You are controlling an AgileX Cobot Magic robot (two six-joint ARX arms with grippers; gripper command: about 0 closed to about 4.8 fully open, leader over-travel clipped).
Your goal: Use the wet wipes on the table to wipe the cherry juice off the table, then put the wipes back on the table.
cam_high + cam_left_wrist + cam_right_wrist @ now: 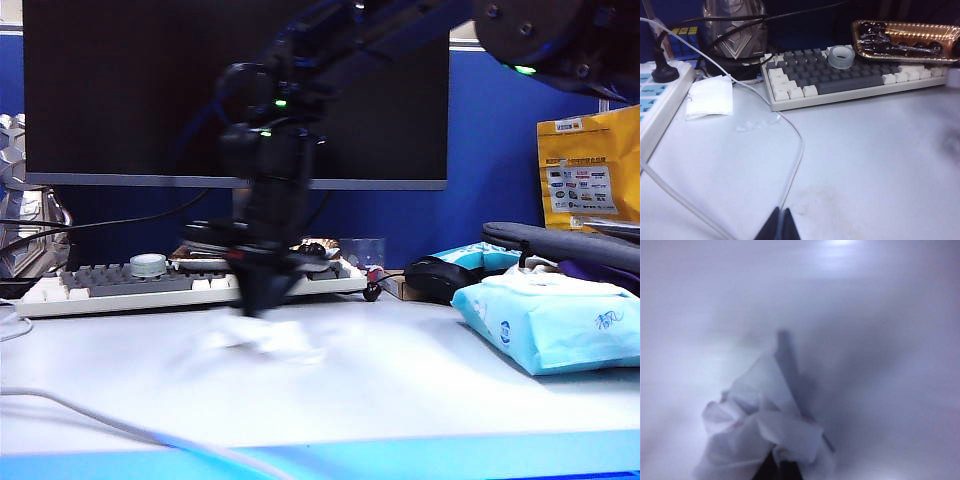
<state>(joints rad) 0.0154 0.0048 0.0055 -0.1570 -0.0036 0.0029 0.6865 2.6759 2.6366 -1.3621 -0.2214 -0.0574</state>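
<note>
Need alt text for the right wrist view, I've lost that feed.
The right end effector, shut, holds the crumpled white wet wipes, faintly stained pink, against the pale table. The picture is blurred.

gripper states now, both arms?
Left gripper: shut, empty, over the table near the keyboard.
Right gripper: shut on the wet wipes, down at the table.
</note>
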